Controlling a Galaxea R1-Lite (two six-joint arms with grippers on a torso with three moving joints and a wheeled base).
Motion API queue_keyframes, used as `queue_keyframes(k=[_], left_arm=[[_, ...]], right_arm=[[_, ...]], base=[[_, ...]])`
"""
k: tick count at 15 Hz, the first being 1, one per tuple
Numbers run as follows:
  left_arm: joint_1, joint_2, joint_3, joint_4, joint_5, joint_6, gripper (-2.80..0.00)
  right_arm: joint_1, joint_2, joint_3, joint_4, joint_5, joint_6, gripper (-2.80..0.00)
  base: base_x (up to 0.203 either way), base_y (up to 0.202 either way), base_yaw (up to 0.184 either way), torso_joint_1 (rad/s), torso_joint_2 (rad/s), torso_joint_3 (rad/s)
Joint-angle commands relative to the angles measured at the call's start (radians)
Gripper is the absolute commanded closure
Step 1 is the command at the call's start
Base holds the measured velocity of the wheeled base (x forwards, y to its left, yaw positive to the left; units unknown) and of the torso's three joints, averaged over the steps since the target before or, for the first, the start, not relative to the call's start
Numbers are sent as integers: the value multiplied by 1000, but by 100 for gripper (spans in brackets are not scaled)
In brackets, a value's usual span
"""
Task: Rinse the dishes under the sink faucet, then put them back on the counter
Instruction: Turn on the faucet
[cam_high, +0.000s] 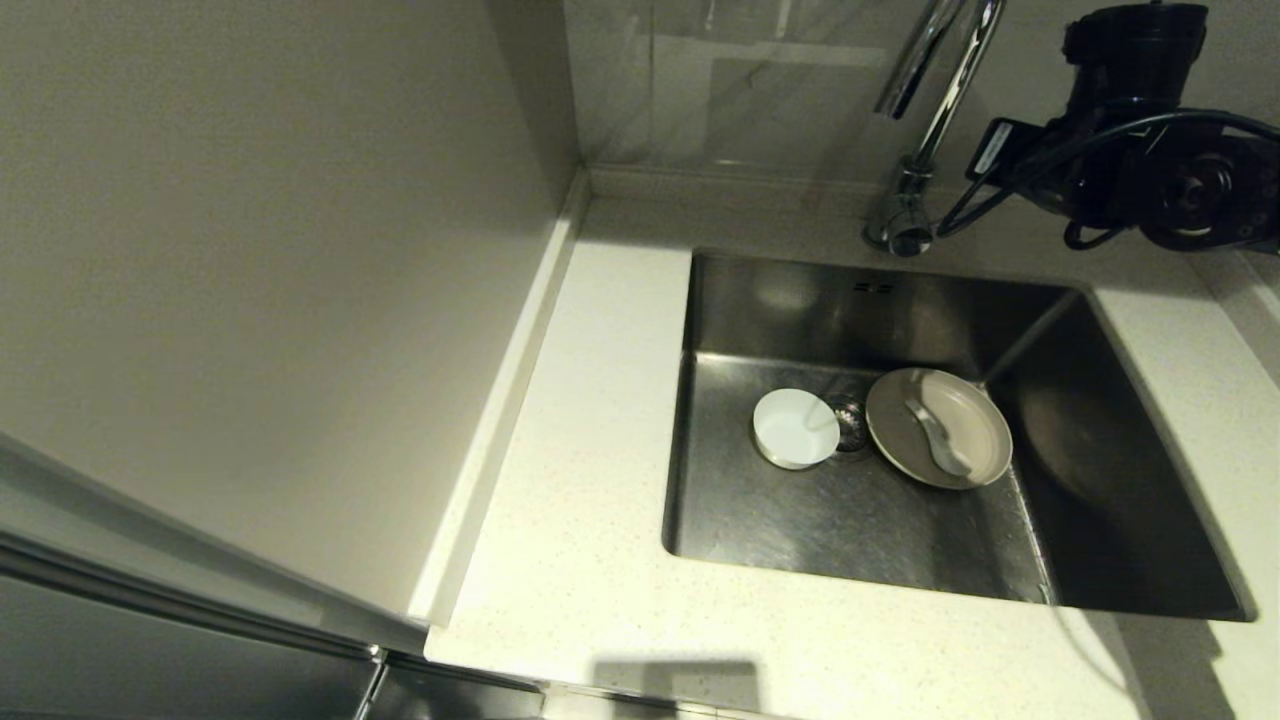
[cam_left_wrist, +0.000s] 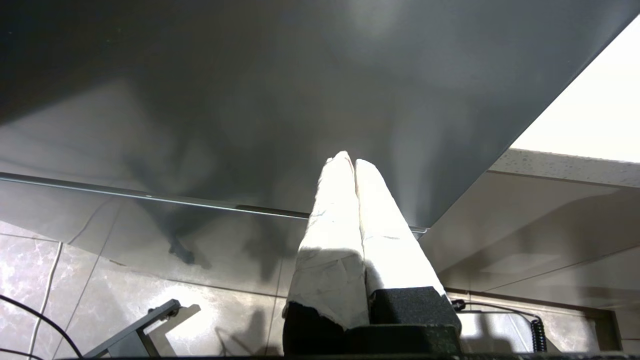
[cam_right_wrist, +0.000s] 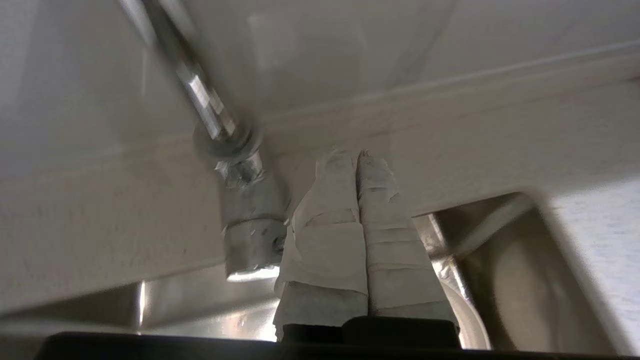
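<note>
From the head view, the speckled off-white table (cam_high: 590, 560) wraps a square steel sink (cam_high: 800, 520) set in a corner of pale wall. In the sink lie a small white bowl (cam_high: 795, 428) and, just beside the drain strainer (cam_high: 850, 422), a cream plate (cam_high: 975, 440) carrying a soup spoon (cam_high: 938, 438). The chrome faucet (cam_high: 935, 110) rises behind, with the right arm near it.

The left wrist view shows the left gripper (cam_left_wrist: 354, 162) clenched and empty, parked below the table over tiled floor (cam_left_wrist: 75, 260).

The right wrist view shows the right gripper (cam_right_wrist: 358, 155) clenched on nothing, seemingly just beside the faucet base.
</note>
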Motion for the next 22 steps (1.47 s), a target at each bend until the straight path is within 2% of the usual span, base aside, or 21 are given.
queue_keyframes(k=[1,6,8,12,16,19,22], left_arm=[[0,-3,0,0,1,-1,0],[0,-3,0,0,1,-1,0],[0,-3,0,0,1,-1,0],[0,-3,0,0,1,-1,0],[0,-3,0,0,1,-1,0],[0,-3,0,0,1,-1,0],[0,-3,0,0,1,-1,0]], right_arm=[[2,30,0,-2,3,-8,0],[7,62,2,18,14,-17,0],[6,45,2,106,19,-26,0],[4,-14,3,258,115,-30,0],[-4,-57,3,170,132,-32,0],[-17,-70,4,73,209,-35,0],[-16,-26,3,7,214,-51,0]], base=[[0,0,0,0,0,0],[0,0,0,0,0,0],[0,0,0,0,0,0],[0,0,0,0,0,0],[0,0,0,0,0,0],[0,0,0,0,0,0],[0,0,0,0,0,0]])
